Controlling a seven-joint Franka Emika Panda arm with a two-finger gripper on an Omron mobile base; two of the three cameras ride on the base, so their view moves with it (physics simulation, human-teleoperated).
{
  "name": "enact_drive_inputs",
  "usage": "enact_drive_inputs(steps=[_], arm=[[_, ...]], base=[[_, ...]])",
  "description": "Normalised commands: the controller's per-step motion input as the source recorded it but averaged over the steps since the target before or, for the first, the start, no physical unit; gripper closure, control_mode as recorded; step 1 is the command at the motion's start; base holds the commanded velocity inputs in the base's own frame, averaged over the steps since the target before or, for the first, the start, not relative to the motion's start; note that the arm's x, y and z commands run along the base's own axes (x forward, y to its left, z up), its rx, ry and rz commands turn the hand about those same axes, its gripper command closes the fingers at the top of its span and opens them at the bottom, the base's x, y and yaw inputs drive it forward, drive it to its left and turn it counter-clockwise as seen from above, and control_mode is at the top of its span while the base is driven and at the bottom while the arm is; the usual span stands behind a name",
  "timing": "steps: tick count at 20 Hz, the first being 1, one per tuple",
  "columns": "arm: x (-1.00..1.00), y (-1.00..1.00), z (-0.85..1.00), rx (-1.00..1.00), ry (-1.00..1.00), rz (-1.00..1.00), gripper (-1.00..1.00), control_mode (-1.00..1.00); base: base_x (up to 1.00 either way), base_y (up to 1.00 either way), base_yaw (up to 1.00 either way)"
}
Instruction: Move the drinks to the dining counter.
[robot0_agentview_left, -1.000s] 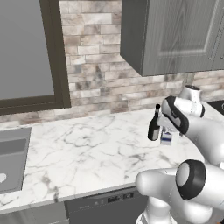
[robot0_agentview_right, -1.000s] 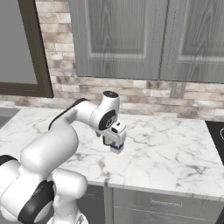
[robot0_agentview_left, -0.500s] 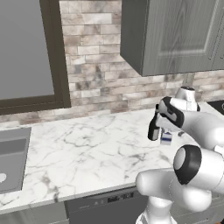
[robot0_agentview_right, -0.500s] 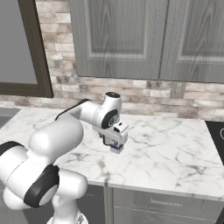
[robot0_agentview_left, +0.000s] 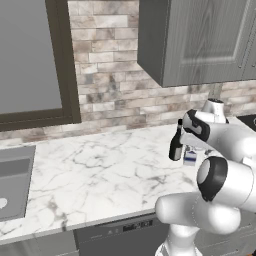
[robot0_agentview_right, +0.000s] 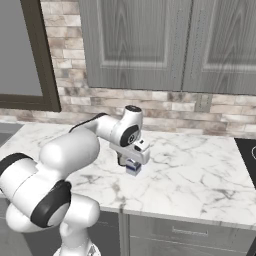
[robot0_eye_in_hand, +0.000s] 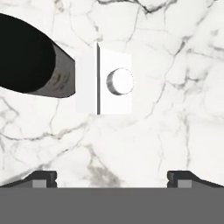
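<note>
Left and right base views look forward and down from behind the arm, sharing the white grey-veined marble worktop (robot0_agentview_left: 100, 170) (robot0_agentview_right: 200, 170) against the brick wall. Hand view faces straight down, close over the small blue-and-white milk carton (robot0_eye_in_hand: 105, 81) (robot0_agentview_right: 133, 168)

Glossy white rounded arm segments (robot0_agentview_right: 70, 155), dark joint bands, small dark fingers (robot0_eye_in_hand: 43, 177).

Setting: a home kitchen. Evidence: marble countertop (robot0_agentview_left: 100, 170) across the middle of the frame, inset sink (robot0_agentview_left: 12, 182) at left edge, brick backsplash (robot0_agentview_left: 125, 95) behind, grey wall cabinets (robot0_agentview_right: 165, 45) at top, dishwasher panel (robot0_agentview_left: 125, 230) at bottom.
</note>
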Motion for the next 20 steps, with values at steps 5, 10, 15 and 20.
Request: enact_drive_inputs(steps=[5,10,15,20], arm=[[0.17,-0.01,-0.11,0.0,0.0,0.01,-1.0,-1.0],[0.24,0.0,-0.05,-0.01,0.0,0.03,-1.0,-1.0],[0.24,0.0,-0.01,0.0,0.0,0.04,-1.0,-1.0],[0.19,0.0,0.0,0.0,0.0,0.06,-1.0,-1.0]], base=[[0.0,0.0,0.0],[0.0,0.0,0.0],[0.0,0.0,0.0],[0.0,0.0,0.0]])
